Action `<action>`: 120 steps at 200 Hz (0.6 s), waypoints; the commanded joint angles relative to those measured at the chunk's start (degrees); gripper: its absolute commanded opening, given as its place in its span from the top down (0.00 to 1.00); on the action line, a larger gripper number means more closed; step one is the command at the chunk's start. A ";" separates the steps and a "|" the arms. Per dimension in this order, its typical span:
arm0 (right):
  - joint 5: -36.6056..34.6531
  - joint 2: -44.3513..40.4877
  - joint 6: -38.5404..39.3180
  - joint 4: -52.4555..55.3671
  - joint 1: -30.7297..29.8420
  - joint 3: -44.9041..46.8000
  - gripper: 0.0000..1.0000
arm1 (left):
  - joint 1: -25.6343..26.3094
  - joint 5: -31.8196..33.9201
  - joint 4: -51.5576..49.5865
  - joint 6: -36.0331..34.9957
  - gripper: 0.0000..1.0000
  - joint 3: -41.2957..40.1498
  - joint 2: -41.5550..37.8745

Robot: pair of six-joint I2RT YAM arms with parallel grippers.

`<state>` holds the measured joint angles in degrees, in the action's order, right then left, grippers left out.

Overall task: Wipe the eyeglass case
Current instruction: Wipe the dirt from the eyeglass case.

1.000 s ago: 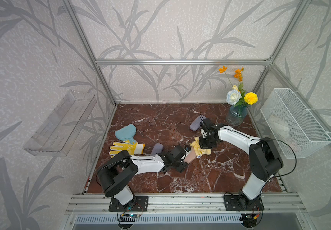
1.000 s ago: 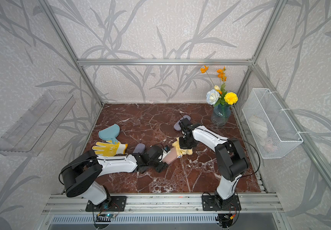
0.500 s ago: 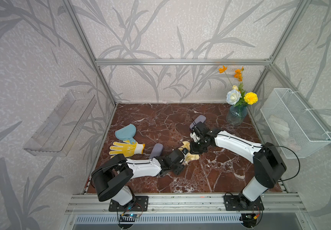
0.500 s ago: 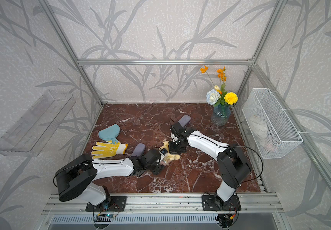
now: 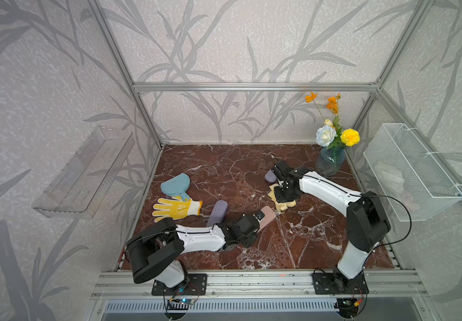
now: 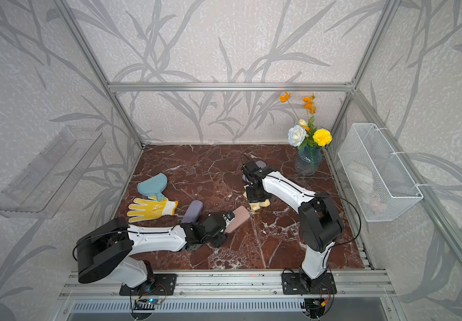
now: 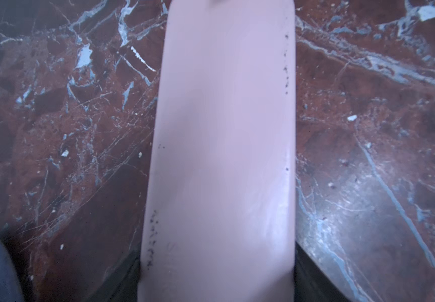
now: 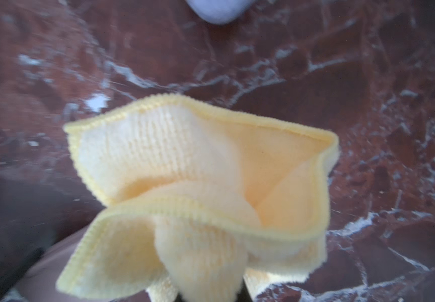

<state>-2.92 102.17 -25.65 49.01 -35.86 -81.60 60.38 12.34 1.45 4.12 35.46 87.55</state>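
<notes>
My left gripper (image 5: pixel 257 220) (image 6: pixel 225 220) is shut on one end of the pink eyeglass case (image 5: pixel 268 218) (image 6: pixel 238 219), which lies low over the marble floor. In the left wrist view the case (image 7: pixel 224 157) fills the middle, with dark specks along both long edges, and the gripper (image 7: pixel 217 283) clamps its near end. My right gripper (image 5: pixel 283 196) (image 6: pixel 255 194) is shut on a bunched yellow cloth (image 5: pixel 286 205) (image 6: pixel 261 205) (image 8: pixel 198 188) just beyond the case's far end. The right wrist view shows the case (image 8: pixel 51 258) beside the cloth.
Two purple cases lie on the floor, one by my left arm (image 5: pixel 217 212) and one behind my right gripper (image 5: pixel 269 175). A yellow glove (image 5: pixel 177 208) and a blue mitt (image 5: pixel 175 184) lie at the left. A flower vase (image 5: pixel 331 164) stands back right, beside a wire basket (image 5: pixel 407 180).
My right gripper swept the cloth along the pink case toward my left gripper, then drew back off its far end. The left gripper kept its hold and barely moved.
</notes>
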 commanded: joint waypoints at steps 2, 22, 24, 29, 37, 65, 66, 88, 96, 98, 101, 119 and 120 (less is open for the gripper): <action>13.57 0.86 -5.63 -1.72 -3.67 -1.06 1.00 | 1.47 5.27 -1.24 0.08 1.00 0.89 1.08; 24.82 2.69 -11.90 -9.76 -4.11 2.47 1.00 | 1.97 7.23 -1.83 0.67 1.00 1.11 0.83; 25.40 2.90 -12.41 -10.39 -4.13 2.85 1.00 | 2.01 7.47 -1.92 0.75 1.00 1.15 0.84; 26.37 3.32 -12.90 -11.48 -3.88 3.54 1.00 | 2.10 7.83 -2.09 0.96 1.00 1.23 0.83; 28.15 4.32 -12.62 -12.15 -3.35 4.22 1.00 | 2.20 8.20 -2.33 1.05 1.00 1.32 0.77; 28.68 7.29 -7.91 -10.78 0.55 6.76 1.00 | 2.69 9.02 -2.66 0.97 1.00 1.45 0.80; 28.59 7.27 -7.74 -10.69 0.76 6.92 1.00 | 2.71 9.02 -2.67 0.98 1.00 1.45 0.83; 21.09 7.30 -3.83 -7.33 5.80 8.95 1.00 | 2.78 9.21 -2.83 1.14 1.00 1.45 1.20; 16.72 7.21 -2.02 -5.57 7.09 8.86 1.00 | 2.79 9.20 -2.90 1.28 1.00 1.45 1.18; 15.49 7.18 -1.62 -5.15 7.35 8.66 1.00 | 2.81 9.20 -2.87 1.32 1.00 1.45 1.19; 13.67 7.10 -0.95 -4.41 7.72 8.54 1.00 | 2.78 9.10 -2.86 1.53 1.00 1.45 1.21; 2.53 6.38 2.23 -0.94 8.64 6.94 1.00 | 2.76 8.74 -2.77 1.55 1.00 1.44 1.42; 1.98 6.29 2.29 -0.85 8.67 6.87 1.00 | 2.78 8.66 -2.77 1.53 1.00 1.45 1.49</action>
<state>19.86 108.51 -29.50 38.20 -29.30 -75.18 63.02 18.02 0.64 5.26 35.66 87.81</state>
